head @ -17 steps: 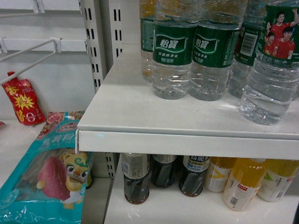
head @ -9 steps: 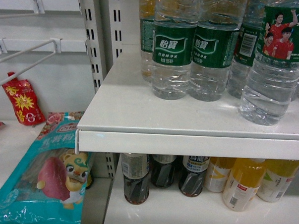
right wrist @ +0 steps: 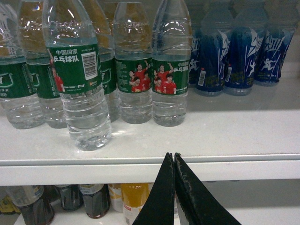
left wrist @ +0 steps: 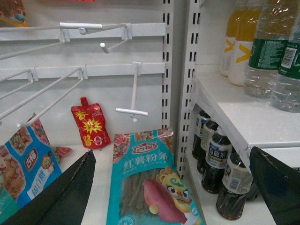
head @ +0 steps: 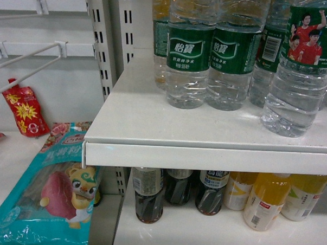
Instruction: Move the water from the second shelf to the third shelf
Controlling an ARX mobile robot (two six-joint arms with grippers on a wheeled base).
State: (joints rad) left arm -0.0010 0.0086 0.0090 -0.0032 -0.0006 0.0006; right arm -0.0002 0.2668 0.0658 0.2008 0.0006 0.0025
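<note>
— Hardly anything has shifted since a second ago; the water (head: 302,69) at the shelf (head: 152,134) front stands just where it did.

— And the hands?

— Left hand (left wrist: 173,187) gapes wide, holding nothing, low before the sweet-potato noodle bag (left wrist: 150,183). Right hand (right wrist: 174,187) has its fingers (right wrist: 161,197) pressed together, empty, below the shelf edge, right of that front bottle (right wrist: 79,79).

— Below?

— Dark tea bottles (head: 149,195), then yellow drinks (head: 266,200).
</note>
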